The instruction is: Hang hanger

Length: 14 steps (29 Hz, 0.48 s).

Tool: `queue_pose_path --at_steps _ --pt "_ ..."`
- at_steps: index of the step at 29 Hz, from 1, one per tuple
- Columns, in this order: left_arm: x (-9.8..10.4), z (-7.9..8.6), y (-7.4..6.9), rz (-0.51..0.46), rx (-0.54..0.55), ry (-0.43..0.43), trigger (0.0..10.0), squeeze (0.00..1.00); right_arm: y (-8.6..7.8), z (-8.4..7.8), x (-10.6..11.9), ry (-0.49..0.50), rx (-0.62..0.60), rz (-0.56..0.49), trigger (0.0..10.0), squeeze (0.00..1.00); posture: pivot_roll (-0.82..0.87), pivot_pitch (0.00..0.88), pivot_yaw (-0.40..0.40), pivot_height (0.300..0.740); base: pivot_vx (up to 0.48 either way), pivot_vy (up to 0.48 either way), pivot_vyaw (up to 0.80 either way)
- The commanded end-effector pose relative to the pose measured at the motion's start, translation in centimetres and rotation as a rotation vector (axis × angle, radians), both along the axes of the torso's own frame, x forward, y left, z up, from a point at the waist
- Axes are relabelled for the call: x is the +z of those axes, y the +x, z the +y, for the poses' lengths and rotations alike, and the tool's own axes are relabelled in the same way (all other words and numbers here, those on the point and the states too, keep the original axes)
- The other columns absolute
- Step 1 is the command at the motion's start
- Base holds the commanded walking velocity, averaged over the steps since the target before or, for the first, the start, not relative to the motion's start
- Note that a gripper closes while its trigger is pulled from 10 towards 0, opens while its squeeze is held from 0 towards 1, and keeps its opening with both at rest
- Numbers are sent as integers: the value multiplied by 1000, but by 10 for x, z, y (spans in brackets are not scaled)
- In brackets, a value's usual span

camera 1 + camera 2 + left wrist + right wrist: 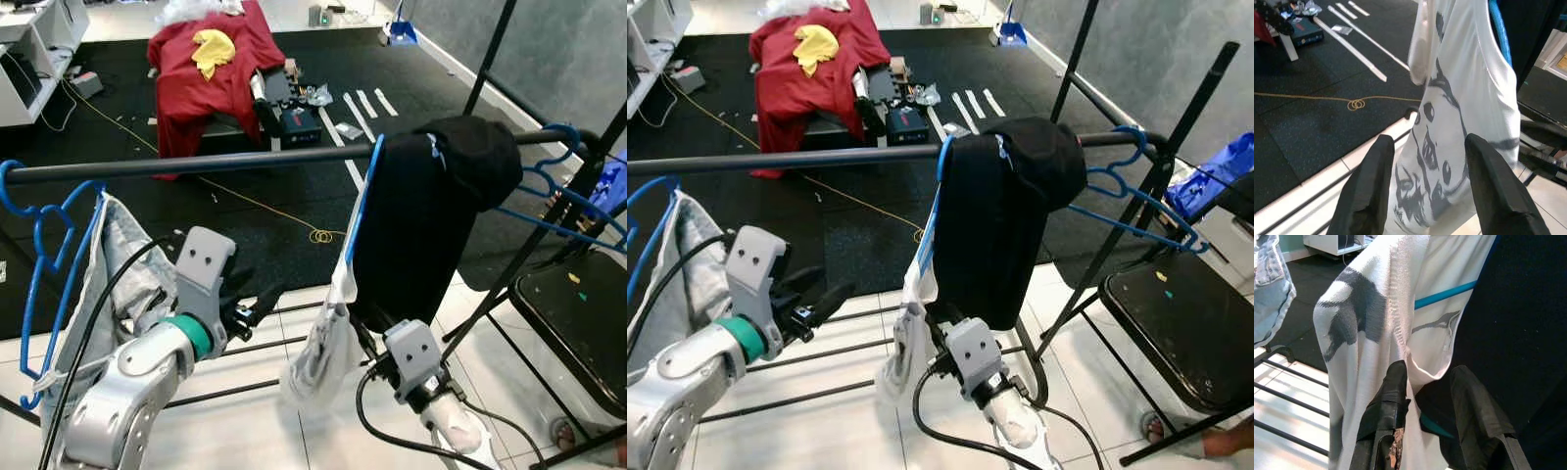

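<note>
Where the black rail [196, 163] of the clothes rack runs across the scene, a blue hanger [44, 245] hooks over its far left end and carries a grey garment [122, 264]. Just to the right of that garment the left gripper [257, 305] hovers in the air with its two black fingers [1369, 188] spread apart and nothing between them, pointing toward the white shirt [323, 348]. That shirt, white with a dark grey printed figure, hangs on the task's blue hanger [364, 196], a thin bright-blue plastic one whose hook sits at the rail near its middle and whose arm slants down along the shirt's edge. A black garment [431, 215] hangs right against the shirt on its right side, draped thickly over the rail. Below the two garments the right gripper [1427, 404] reaches up from under them; its fingers are parted, one lying against the shirt's lower white fabric and the other on the black cloth, and whether they pinch anything cannot be told. Farther right, an empty blue hanger hangs at the rail's right end, above a black chair seat [578, 313]. Beyond the rack, on the dark floor mat, a red cloth [206, 73] with a yellow piece [214, 47] on it covers a low surface.
</note>
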<state>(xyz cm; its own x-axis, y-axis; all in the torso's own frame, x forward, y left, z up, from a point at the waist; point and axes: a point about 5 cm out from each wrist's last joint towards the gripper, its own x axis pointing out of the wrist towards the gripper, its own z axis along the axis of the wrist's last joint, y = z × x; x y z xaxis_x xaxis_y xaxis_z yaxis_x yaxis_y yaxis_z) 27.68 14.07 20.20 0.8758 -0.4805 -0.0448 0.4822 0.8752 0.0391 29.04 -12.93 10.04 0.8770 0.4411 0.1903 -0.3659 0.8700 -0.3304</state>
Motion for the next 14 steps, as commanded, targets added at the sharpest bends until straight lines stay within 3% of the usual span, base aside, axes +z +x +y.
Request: queue_pose_path --at_steps 1,6,10,14 --pt "0 1 -6 -8 -11 -1 10000 0 -2 -1 -6 0 2 30 10000 0 -126 165 50 740 0 0 0" --pt "-9 5 -16 2 -39 74 10000 0 -3 -2 -7 -4 1 31 10000 0 -129 165 52 740 0 0 0" --pt "-15 5 -33 11 -141 126 10000 0 -4 -3 -7 -4 -1 30 10000 0 -130 167 55 740 0 0 0" --pt "-22 4 -38 7 -125 177 10000 0 -5 -3 -8 -3 -1 34 10000 0 -121 170 54 740 0 0 0"
